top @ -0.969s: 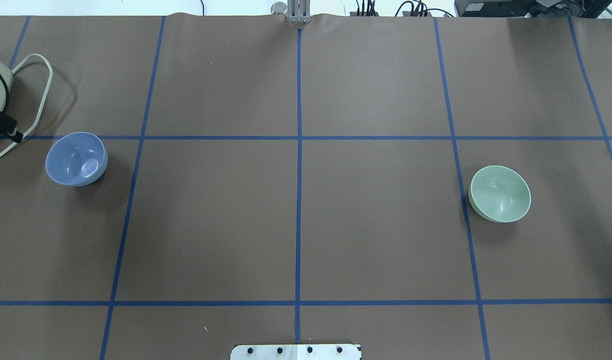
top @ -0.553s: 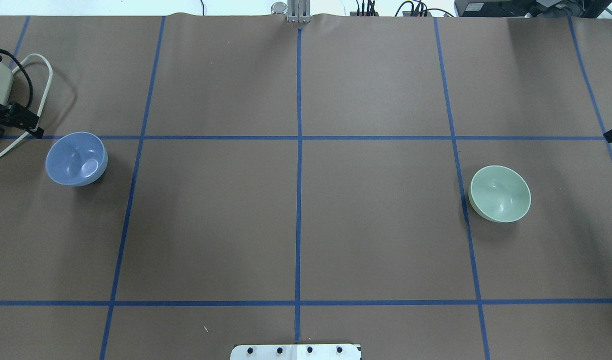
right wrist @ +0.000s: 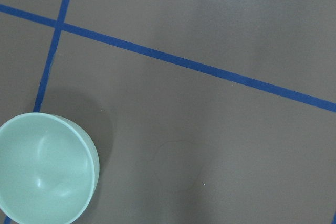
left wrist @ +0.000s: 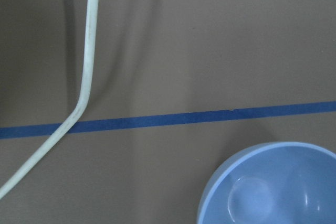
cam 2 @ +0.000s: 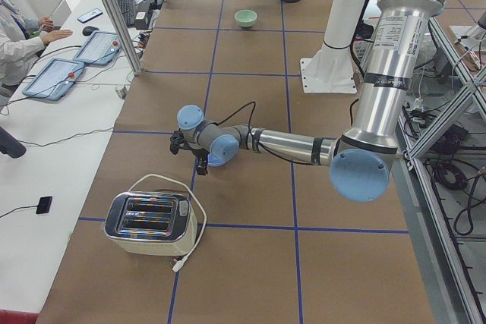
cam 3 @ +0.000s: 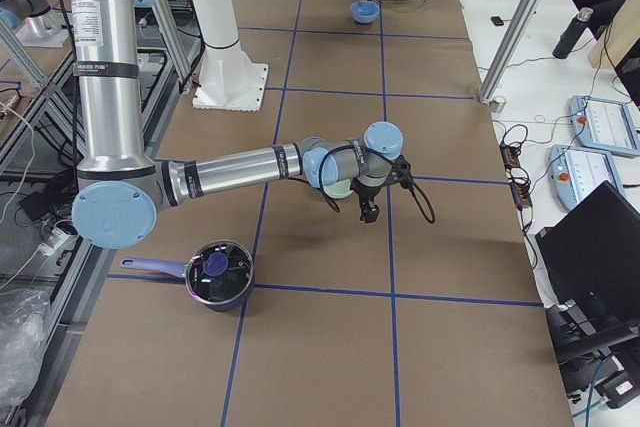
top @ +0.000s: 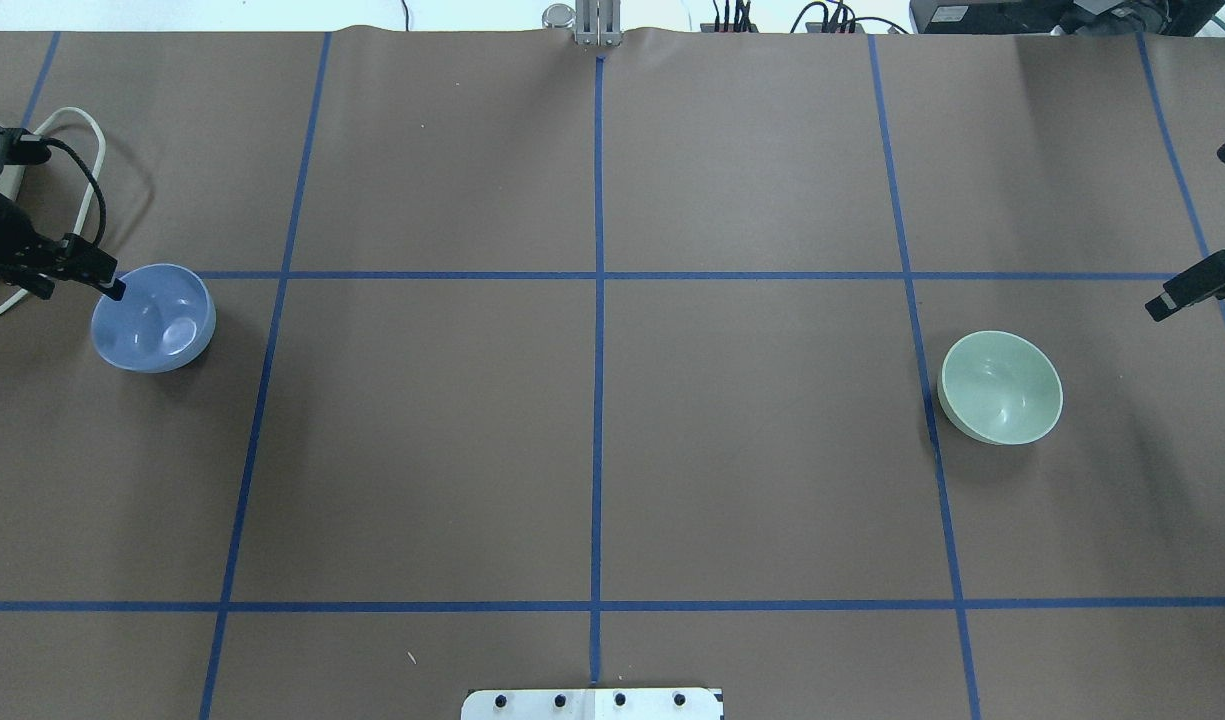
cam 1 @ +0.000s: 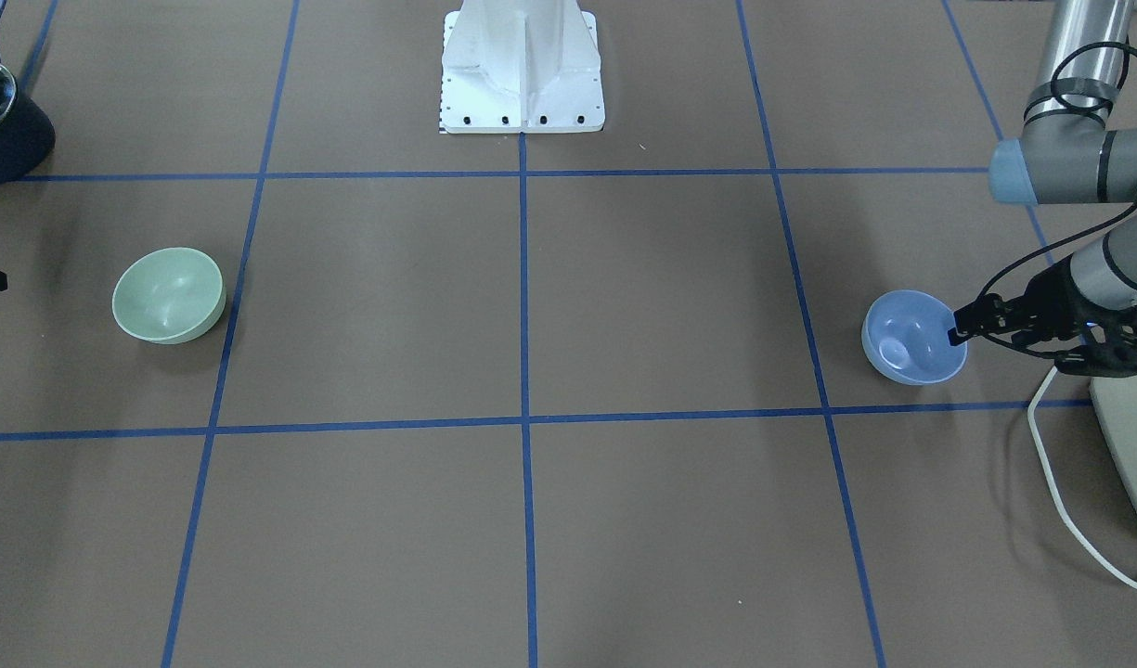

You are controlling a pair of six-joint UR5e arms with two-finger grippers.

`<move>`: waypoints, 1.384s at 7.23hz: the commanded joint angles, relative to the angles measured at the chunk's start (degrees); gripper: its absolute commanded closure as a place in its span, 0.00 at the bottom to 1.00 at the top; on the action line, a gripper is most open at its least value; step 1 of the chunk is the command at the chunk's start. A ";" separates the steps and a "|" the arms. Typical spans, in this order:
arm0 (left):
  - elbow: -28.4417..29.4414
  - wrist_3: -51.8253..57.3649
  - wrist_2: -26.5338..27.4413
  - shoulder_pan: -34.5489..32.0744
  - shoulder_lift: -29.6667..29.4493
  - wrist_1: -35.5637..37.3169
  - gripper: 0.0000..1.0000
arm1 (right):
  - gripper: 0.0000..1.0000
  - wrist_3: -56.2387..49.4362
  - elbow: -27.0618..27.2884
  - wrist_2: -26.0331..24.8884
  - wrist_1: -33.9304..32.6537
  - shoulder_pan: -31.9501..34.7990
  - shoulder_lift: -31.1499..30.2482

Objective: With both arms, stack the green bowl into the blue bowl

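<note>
The reach is judged in hand: the left gripper [top: 72, 278], jaws spread, is poised at the blue bowl's [top: 157, 325] rim, the right gripper [top: 1207, 220], likewise spread, near the green bowl [top: 1002, 390] at the table's [top: 592, 450] opposite end, so rim grasps are called for next.

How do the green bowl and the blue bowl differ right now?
Colour: the green bowl is pale mint, the blue bowl periwinkle. Place: the green bowl sits on the robot's right, the blue bowl on its left. Grippers: the open left gripper overlaps the blue bowl's rim in the overhead view; the open right gripper is apart from the green bowl. Both are upright, empty and look equal in size.
</note>
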 commanded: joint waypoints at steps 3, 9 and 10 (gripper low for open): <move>1.25 -1.57 0.00 0.71 -0.03 -1.83 0.37 | 0.00 6.44 -2.63 -0.46 9.63 -4.12 -0.32; 0.90 -1.57 -0.08 1.24 0.06 -1.92 0.59 | 0.01 6.97 -2.99 -0.46 10.61 -5.17 -0.32; 0.90 -1.57 -0.08 1.32 0.14 -1.92 0.59 | 0.01 6.97 -2.99 -0.46 10.61 -5.18 -0.32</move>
